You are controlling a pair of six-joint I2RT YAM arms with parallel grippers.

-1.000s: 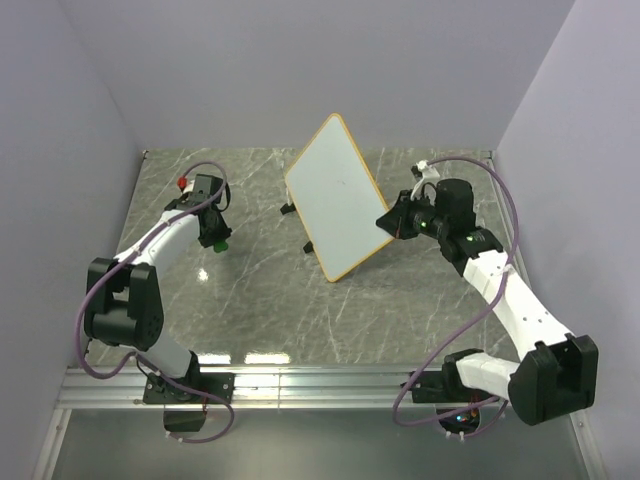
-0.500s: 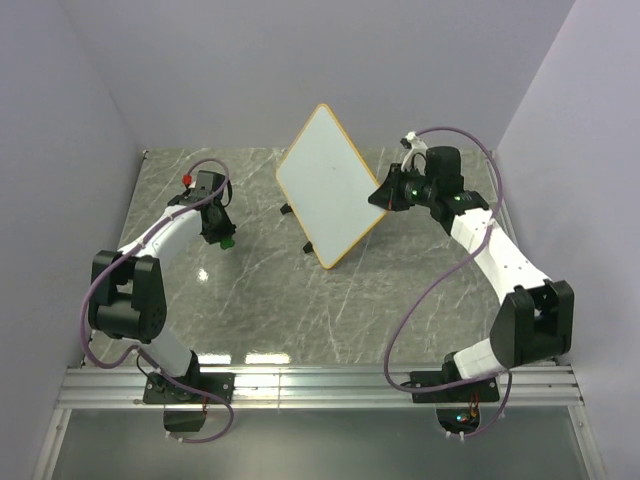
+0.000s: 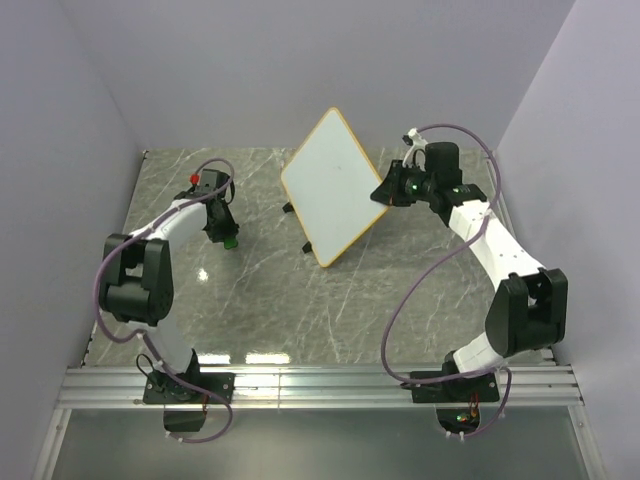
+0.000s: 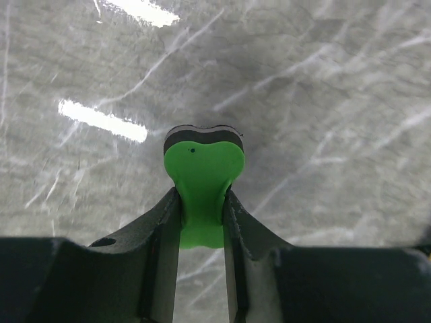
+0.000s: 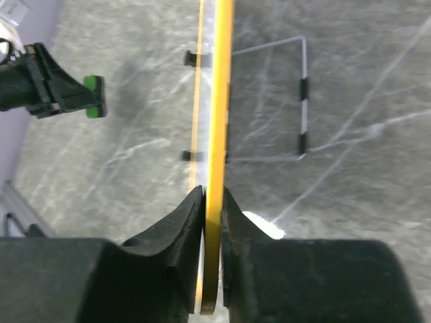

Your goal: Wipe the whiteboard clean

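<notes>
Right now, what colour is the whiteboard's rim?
The whiteboard rim is orange-yellow; right wrist view shows it best.

left gripper clamped tight, right gripper opening slightly, both reaching forward

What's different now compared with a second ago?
The right gripper, holding the whiteboard by its edge, swung away toward the far side. The whiteboard turned with it, its lower corner shifting back. The left gripper, holding the green eraser, edged slightly rightward. The left grip stayed shut, the right began to open; nothing was let go.
</notes>
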